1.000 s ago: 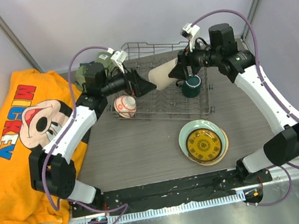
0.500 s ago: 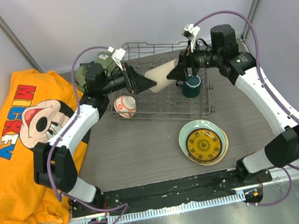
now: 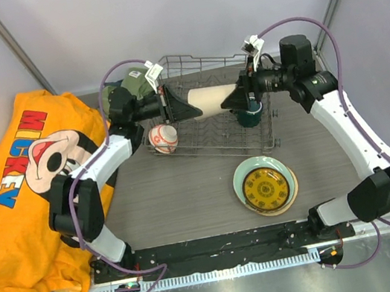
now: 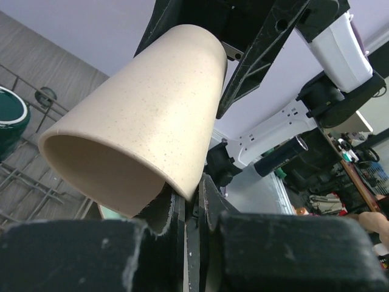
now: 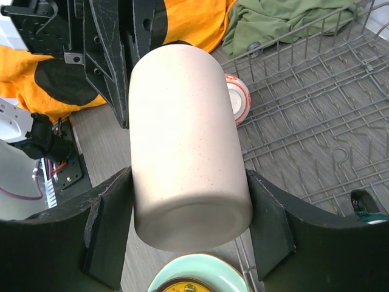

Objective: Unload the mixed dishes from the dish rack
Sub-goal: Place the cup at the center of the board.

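— Done so far?

— Out of the rack for certain: the green plate, flat on the table at 5 o'clock from the rack, and the yellow plate stacked on top. Maybe a cream edge peeking from under the pile at its 3 o'clock; too thin to call a third plate.

— In hand?

— The cup, lying level in the air above the rack's middle, mouth toward 9 o'clock, base toward 3. Clamped at the base end by the right gripper, fingers pressed against both sides. At the rim, the left gripper, drawn nearly closed; whether pinching the wall or merely touching, cannot tell. Looks like a hand-over, judging by the pose.

— Left to do?

— The mug, upright in the rack at its 3 o'clock end, untouched. The bowl, tipped on its side at the rack's 8 o'clock corner; inside the wires or just outside, hard to tell. Plus setting the cup down. Roughly halfway, at a guess.

— Count?

— One rack. One cup, one mug, one bowl. Two plates for sure, a possible third hidden beneath. Five dishes in plain sight, then. Two grippers, both at the cup.
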